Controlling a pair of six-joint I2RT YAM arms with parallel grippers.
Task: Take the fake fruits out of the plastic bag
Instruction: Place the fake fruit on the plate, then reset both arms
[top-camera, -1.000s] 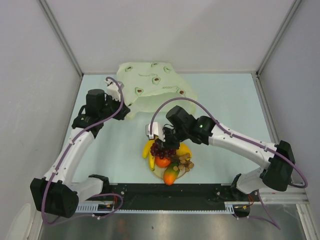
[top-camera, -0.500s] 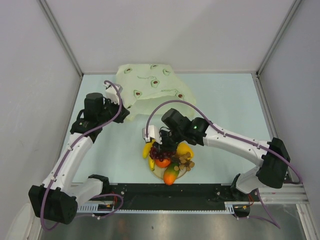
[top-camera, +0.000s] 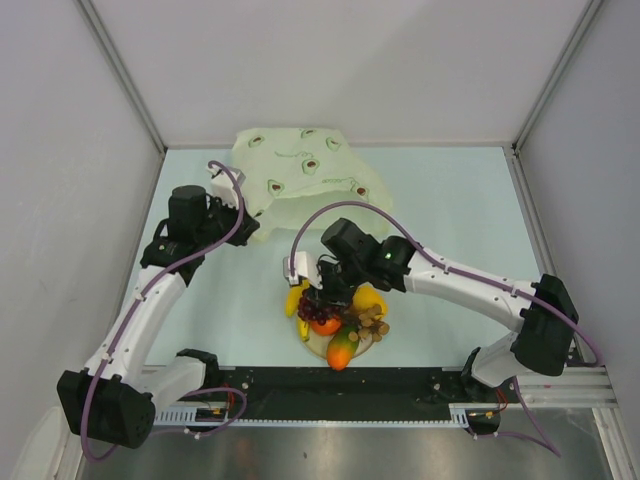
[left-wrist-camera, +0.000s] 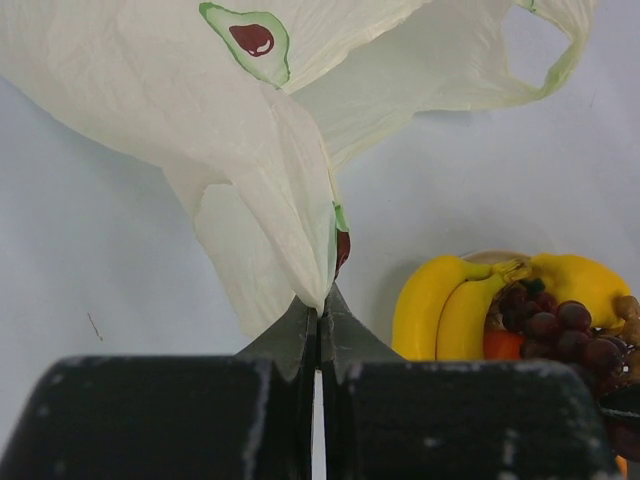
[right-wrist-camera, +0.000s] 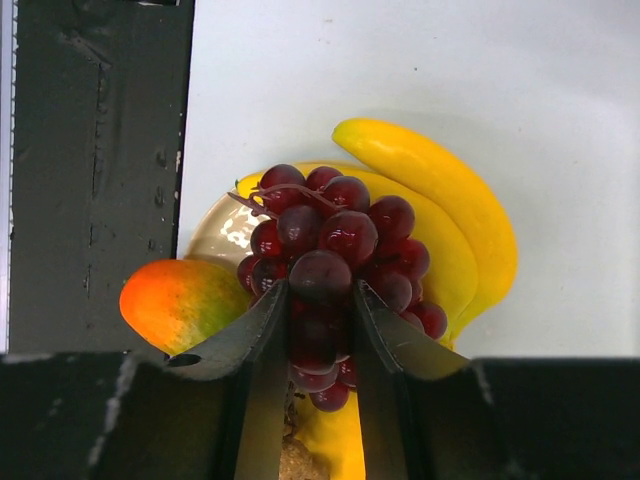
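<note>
The plastic bag, pale cream with avocado prints, lies slack at the back of the table. My left gripper is shut on a pinched fold of the bag at its near-left edge. The fake fruits lie heaped on a beige plate: banana bunch, orange, mango, brown cluster, lemon. My right gripper is opening around the dark purple grapes, just over the heap. In the right wrist view the mango and bananas lie beneath.
The black rail with both arm bases runs along the near edge, just in front of the plate. Grey walls close in the table on three sides. Pale blue table surface stretches right of the bag.
My left gripper has barely moved, and the bag lies almost as before. My right gripper has moved slightly left and down over the plate with the grapes.
</note>
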